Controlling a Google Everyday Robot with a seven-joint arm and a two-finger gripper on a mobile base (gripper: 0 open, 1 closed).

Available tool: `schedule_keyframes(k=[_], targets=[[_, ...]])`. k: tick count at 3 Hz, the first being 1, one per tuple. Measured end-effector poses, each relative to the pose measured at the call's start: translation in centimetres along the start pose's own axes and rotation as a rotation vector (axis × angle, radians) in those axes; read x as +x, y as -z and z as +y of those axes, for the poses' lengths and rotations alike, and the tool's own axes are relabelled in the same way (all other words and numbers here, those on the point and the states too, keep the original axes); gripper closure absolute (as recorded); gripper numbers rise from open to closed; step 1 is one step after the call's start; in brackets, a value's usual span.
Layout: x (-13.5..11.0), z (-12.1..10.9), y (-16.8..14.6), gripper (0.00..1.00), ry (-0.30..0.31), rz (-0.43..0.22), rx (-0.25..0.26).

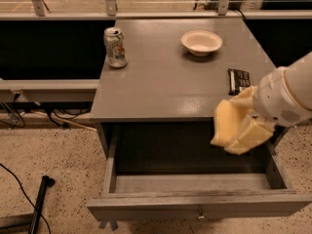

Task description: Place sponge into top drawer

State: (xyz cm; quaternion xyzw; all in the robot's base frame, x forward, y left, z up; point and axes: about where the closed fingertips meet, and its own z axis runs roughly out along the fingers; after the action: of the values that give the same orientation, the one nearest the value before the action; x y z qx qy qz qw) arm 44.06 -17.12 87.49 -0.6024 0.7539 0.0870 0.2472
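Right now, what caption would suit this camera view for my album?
Robot's end effector holds the sponge over the open top drawer, right side.

Shows at the right edge as a fat, rounded white arm segment (pixel 287 96), ringed by a thin grey seam and marked with a small round grey spot. Ends low right in the tool (pixel 239 128), with blocky pale yellow fingers (pixel 252 135).
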Motion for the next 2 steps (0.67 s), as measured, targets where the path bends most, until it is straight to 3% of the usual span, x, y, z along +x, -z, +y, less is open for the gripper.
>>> schedule_keyframes(k=[1,2], targets=[[4.28,3.97,-2.43,1.00,-0.019,0.042,-0.081],[4.63,4.50,-2.80,1.00,-0.023,0.048,-0.092]])
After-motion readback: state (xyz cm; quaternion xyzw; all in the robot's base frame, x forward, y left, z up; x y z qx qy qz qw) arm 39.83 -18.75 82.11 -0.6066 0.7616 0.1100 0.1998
